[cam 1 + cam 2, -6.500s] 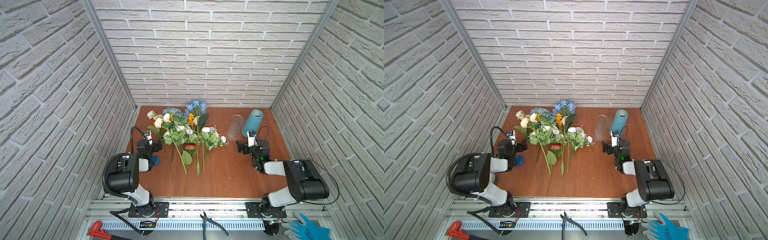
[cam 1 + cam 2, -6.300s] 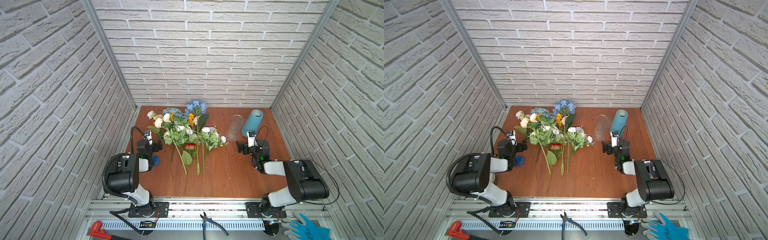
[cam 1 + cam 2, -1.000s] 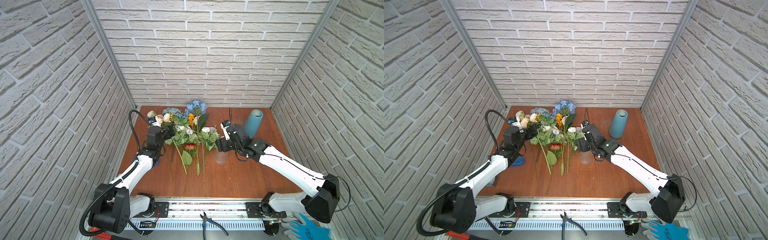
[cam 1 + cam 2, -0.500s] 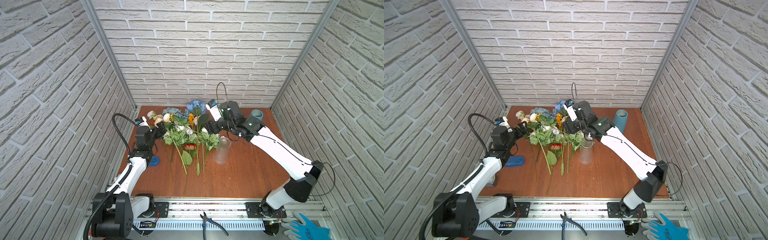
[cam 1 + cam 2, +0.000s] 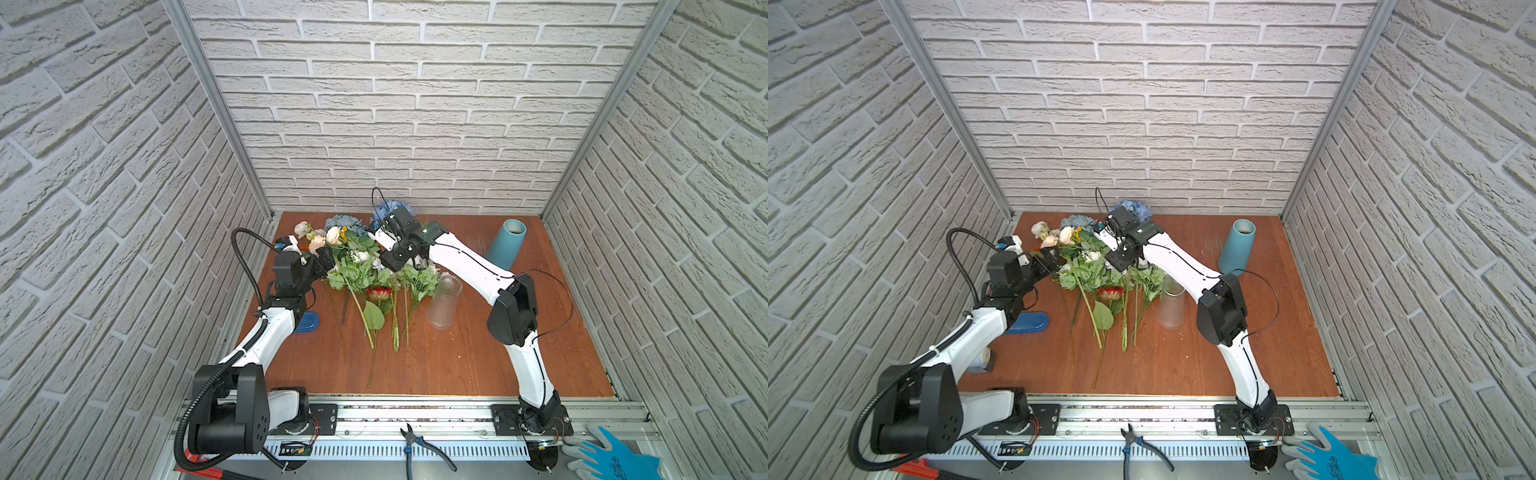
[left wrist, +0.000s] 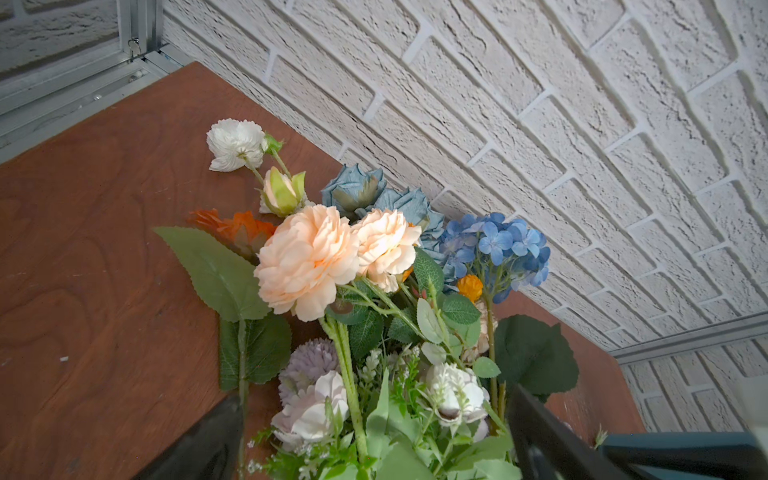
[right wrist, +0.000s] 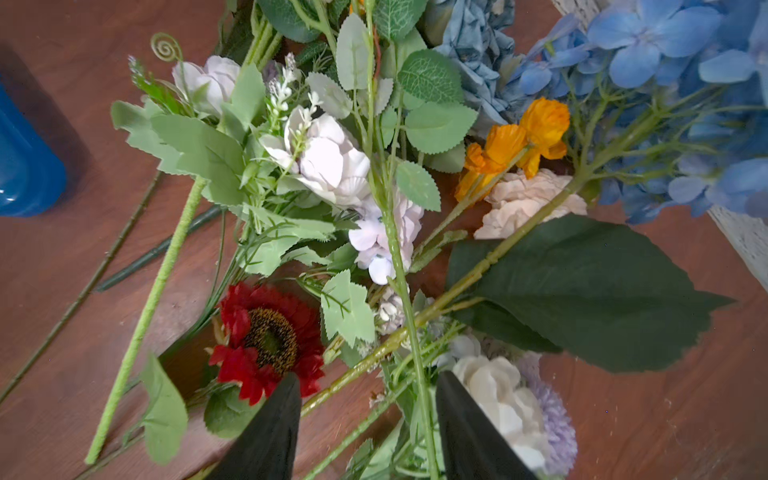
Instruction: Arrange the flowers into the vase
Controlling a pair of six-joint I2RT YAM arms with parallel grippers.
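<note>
The flowers (image 5: 365,266) (image 5: 1096,266) lie in a mixed pile on the wooden table, heads toward the back wall and green stems toward the front. A clear glass vase (image 5: 444,303) (image 5: 1171,305) stands upright just right of the pile. My right gripper (image 7: 368,415) points down into the pile, jaws apart, with several green stems (image 7: 399,266) running between its fingers; a red daisy (image 7: 266,336) and a white bloom (image 7: 494,386) flank them. My left gripper (image 6: 374,436) is wide open at the pile's left edge, over lilac-white blooms (image 6: 316,399), below the peach roses (image 6: 307,257).
A teal vase (image 5: 506,245) (image 5: 1236,247) stands at the back right. A flat blue dish (image 5: 305,323) (image 5: 1025,323) lies on the table's left side under my left arm. The back brick wall (image 6: 540,124) is close behind the flower heads. Pliers (image 5: 424,446) and a blue glove (image 5: 611,455) lie off the table's front.
My right arm left the glass vase standing beside the pile and swung back over the flower heads with its jaws narrowing. My left arm rose to the pile's left edge.
</note>
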